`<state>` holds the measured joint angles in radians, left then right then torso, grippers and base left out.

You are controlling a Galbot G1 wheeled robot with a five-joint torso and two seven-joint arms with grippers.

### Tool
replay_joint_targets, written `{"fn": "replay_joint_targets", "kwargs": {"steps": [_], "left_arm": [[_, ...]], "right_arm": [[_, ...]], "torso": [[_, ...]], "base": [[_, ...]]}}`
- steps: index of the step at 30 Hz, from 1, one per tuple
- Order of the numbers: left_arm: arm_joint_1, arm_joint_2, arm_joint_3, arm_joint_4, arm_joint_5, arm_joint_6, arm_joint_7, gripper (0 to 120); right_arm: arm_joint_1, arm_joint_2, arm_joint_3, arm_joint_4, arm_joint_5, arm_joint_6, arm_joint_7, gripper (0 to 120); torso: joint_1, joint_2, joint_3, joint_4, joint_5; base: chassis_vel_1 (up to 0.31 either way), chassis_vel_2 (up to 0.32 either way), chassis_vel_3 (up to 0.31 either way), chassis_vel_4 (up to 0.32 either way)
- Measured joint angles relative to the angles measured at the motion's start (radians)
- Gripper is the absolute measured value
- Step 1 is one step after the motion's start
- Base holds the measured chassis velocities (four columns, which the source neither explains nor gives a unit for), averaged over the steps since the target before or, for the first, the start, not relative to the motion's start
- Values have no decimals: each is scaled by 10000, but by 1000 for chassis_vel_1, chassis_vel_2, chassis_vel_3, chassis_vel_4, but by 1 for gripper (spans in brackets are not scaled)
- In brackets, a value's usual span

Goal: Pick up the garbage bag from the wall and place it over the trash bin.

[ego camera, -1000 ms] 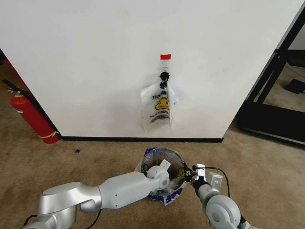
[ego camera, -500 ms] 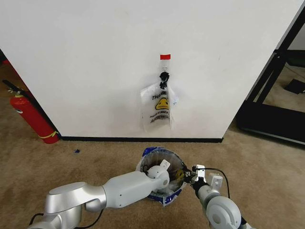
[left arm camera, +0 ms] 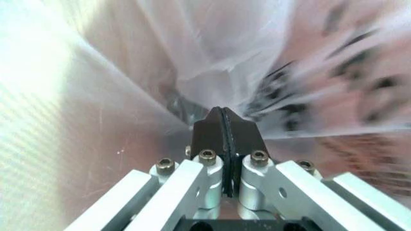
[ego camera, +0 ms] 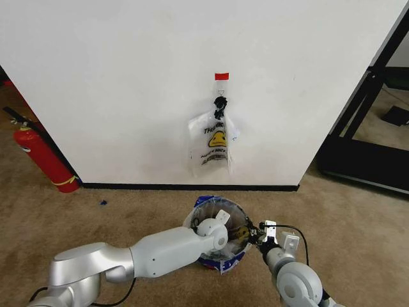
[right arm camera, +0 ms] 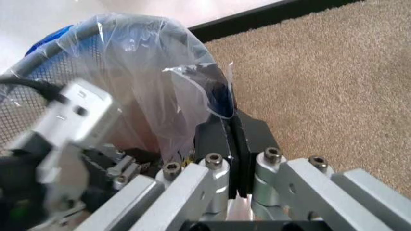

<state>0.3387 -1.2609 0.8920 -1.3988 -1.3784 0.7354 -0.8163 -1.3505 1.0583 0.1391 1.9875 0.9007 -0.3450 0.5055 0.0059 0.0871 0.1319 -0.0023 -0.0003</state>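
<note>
The garbage bag (ego camera: pixel 223 263), thin clear plastic with blue patches, is draped over the small round trash bin (ego camera: pixel 237 218) on the carpet below the white wall (ego camera: pixel 115 77). My left gripper (ego camera: pixel 229 229) reaches down inside the bin. In the left wrist view it (left arm camera: pixel 222 113) is shut, with the bag's film (left arm camera: pixel 212 48) gathered at its tip. My right gripper (ego camera: pixel 252 236) is at the bin's right rim. In the right wrist view it (right arm camera: pixel 231 120) is shut on a fold of the bag (right arm camera: pixel 160 72) beside the bin's mesh (right arm camera: pixel 26 96).
A second smiley bag (ego camera: pixel 214 144) hangs from a black clip (ego camera: pixel 220 102) under a red tape strip (ego camera: pixel 222 76) on the wall. A red fire extinguisher (ego camera: pixel 41 153) stands at the left, and a black frame (ego camera: pixel 364 128) at the right. Open carpet lies on both sides of the bin.
My left forearm has shifted slightly at the bin. Both grippers stay at the bin with the bag.
</note>
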Motion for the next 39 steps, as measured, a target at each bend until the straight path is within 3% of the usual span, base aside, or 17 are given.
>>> {"fn": "replay_joint_targets", "kwargs": {"steps": [7, 16, 20, 22, 23, 25, 28, 29, 31, 34, 35, 39], "left_arm": [[-298, 623, -363, -1821, -647, 2, -331, 0], [-412, 1086, -1440, -3020, -316, 2, 37, 0], [-262, 1532, -2450, -3925, -367, 3, 65, 0], [179, 2303, -3315, -4903, -426, 2, 116, 0], [179, 2303, -3315, -4903, -426, 2, 116, 0], [709, 3195, -4067, -5692, -428, 2, 197, 0], [1291, 3967, -4777, -6353, -417, -17, 326, 0], [1828, 4586, -5521, -6910, -397, -52, 491, 0], [2420, 5038, -6376, -7388, -395, -76, 647, 0], [2902, 5273, -7068, -7694, -385, -80, 728, 0], [3772, 5497, -8016, -8110, -369, -80, 825, 0], [5193, 5577, -9234, -8538, -62, -120, 1052, 0]], "right_arm": [[-12, 120, 55, -129, -99, 46, -18, 0], [-29, 307, 47, -188, -208, 128, -43, 0], [22, 367, 39, -185, -164, 150, -25, 0], [71, 462, 38, -223, -126, 205, -25, 0], [71, 462, 38, -223, -126, 205, -25, 0], [151, 592, 27, -309, -115, 273, -51, 0], [241, 715, 13, -404, -105, 328, -86, 0], [275, 781, 18, -430, -77, 377, -129, 0], [311, 820, 25, -460, -50, 434, -173, 0], [353, 847, 34, -506, -40, 480, -209, 0], [418, 881, 44, -595, -38, 557, -282, 0], [483, 956, 85, -796, -135, 730, -417, 0]], "torso": [[0, 1, -1, 0, 1], [0, 1, -1, -2, 1], [0, 0, -1, -4, 4], [0, 0, -1, -3, 0], [0, 0, -1, -3, 0], [0, 0, -1, 1, -1], [0, 0, 0, 3, -3], [0, 0, -1, 3, 1], [0, -1, 0, 2, -1], [0, 0, 0, 2, 1], [0, 0, 0, 4, 2], [0, -1, -1, 4, 1]], "base": [[0, 0, 0, 0], [0, 0, 0, 0], [0, 0, 0, 0], [0, 0, 0, 0], [0, 0, 0, 0], [0, 0, 0, 0], [0, 0, 0, 0], [0, 0, 0, 0], [0, 0, 0, 0], [0, 0, 0, 0], [0, 0, 0, 0], [0, 0, 0, 0]]}}
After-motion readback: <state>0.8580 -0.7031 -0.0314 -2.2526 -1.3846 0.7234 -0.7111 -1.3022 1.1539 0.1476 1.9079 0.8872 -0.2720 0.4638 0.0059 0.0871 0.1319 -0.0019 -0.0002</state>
